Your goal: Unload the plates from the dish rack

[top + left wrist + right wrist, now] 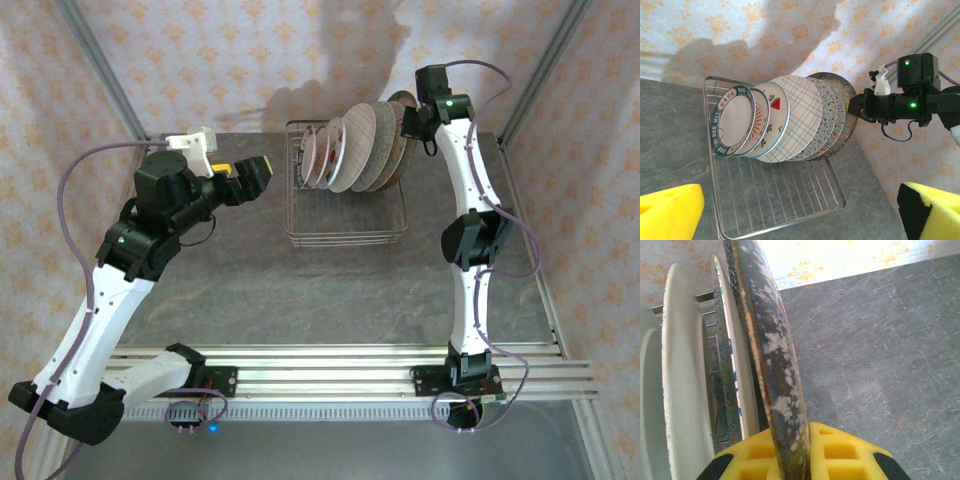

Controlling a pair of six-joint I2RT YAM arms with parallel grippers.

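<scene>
Several plates (352, 150) stand on edge, leaning right, in the wire dish rack (345, 238). In the left wrist view they run from a small dark-rimmed plate (732, 122) through a plaid plate (801, 114) to a dark speckled plate (849, 125) at the right end. My right gripper (408, 120) (856, 106) is shut on that speckled plate's rim (774, 360), which runs between its yellow pads (850, 455). My left gripper (262, 172) hangs open left of the rack, its yellow fingers (670, 212) wide apart with nothing between them.
The rack's near half (780, 192) is bare wire over the grey stone tabletop (300, 295). A papered wall (250, 60) rises right behind the rack. Metal frame posts (95, 60) stand at both back corners.
</scene>
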